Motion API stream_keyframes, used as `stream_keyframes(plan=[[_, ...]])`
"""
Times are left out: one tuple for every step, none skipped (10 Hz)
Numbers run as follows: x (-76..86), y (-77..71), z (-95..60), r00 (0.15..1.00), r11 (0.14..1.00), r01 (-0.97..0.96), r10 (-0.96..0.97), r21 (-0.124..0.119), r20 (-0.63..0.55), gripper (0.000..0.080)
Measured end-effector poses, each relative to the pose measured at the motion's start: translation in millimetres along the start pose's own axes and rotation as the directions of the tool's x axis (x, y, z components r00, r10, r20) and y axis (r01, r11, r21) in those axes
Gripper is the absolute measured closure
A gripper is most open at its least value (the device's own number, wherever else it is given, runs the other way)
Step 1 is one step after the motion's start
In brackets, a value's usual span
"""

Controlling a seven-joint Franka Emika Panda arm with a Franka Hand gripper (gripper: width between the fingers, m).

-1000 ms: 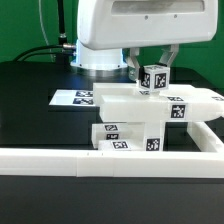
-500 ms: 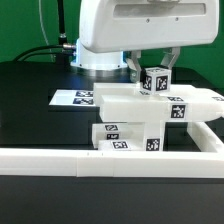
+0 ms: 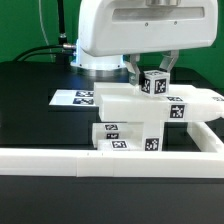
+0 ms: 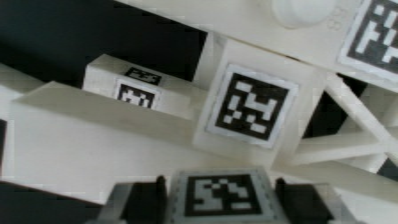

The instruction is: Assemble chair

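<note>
My gripper (image 3: 152,72) is shut on a small white tagged cube block (image 3: 153,83) of the chair and holds it just above the white slab (image 3: 150,102). The slab lies on tagged leg pieces (image 3: 128,137) standing beneath it. In the wrist view the block (image 4: 221,194) sits between my two dark fingers (image 4: 134,198), with the tagged slab (image 4: 249,105) and another tagged piece (image 4: 134,85) beyond it.
The long plain white rail (image 3: 100,162) runs along the front and turns up the exterior view's right side. The marker board (image 3: 75,98) lies flat on the black table behind the chair parts. The arm's white body (image 3: 140,30) fills the top.
The gripper with the cube block has moved down slightly. The slab and legs have not moved.
</note>
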State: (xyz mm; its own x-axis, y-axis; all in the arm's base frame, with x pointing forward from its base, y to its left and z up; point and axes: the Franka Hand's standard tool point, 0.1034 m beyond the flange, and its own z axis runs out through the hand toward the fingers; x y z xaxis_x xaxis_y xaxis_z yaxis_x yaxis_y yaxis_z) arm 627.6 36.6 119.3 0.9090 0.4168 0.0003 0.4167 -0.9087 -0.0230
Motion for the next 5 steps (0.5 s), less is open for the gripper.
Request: stream_keyframes(plan=[[0.3, 0.3, 0.0, 1.000, 1.000, 0.000, 0.000, -0.001, -0.003, 0.0512], [0.3, 0.4, 0.0, 1.000, 1.000, 0.000, 0.000, -0.001, -0.003, 0.0512], [0.3, 0.4, 0.1, 1.000, 1.000, 0.000, 0.000, -0.001, -0.003, 0.0512], [0.3, 0.4, 0.1, 1.000, 1.000, 0.000, 0.000, -0.001, -0.003, 0.0327], [0.1, 0.9, 0.0, 1.000, 1.000, -0.001, 0.001, -0.001, -0.003, 0.0211]])
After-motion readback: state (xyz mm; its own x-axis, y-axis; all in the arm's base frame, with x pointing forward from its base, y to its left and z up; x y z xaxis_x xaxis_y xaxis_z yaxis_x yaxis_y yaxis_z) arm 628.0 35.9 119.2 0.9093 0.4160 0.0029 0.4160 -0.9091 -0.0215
